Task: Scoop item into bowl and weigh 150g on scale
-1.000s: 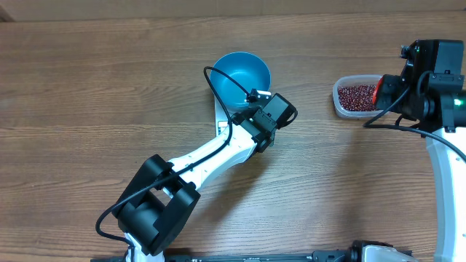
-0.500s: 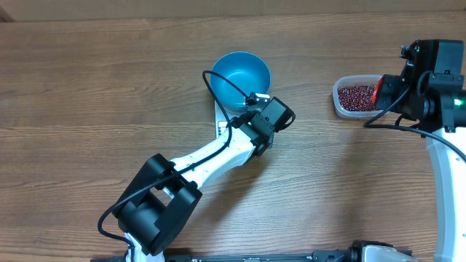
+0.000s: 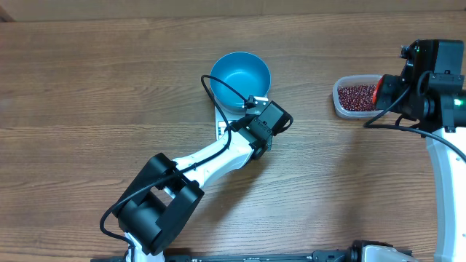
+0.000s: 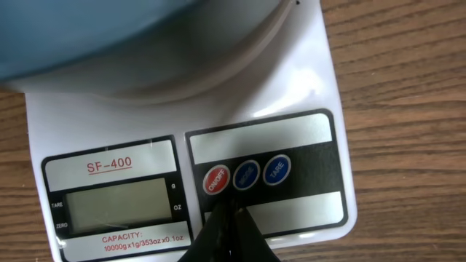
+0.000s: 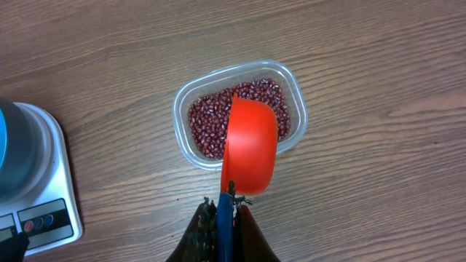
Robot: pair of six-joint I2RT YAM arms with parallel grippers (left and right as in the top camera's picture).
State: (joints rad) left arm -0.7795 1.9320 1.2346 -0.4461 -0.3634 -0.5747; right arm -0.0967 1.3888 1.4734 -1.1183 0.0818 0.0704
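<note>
The blue bowl stands on the white scale. In the left wrist view the bowl fills the top and the scale shows a blank display. My left gripper is shut, its tip at the lower edge of the red on/off button. Off to the right, my right gripper is shut on the blue handle of an orange-red scoop. The scoop hangs over the item, dark red beans in a clear tub. From overhead the beans show beside that gripper.
The left arm slants from the near edge up over the scale's front. The right arm runs along the right edge. Bare wooden table lies to the left and between scale and tub.
The left gripper has moved slightly down over the scale's front panel. The right gripper, scoop and tub have not moved.
</note>
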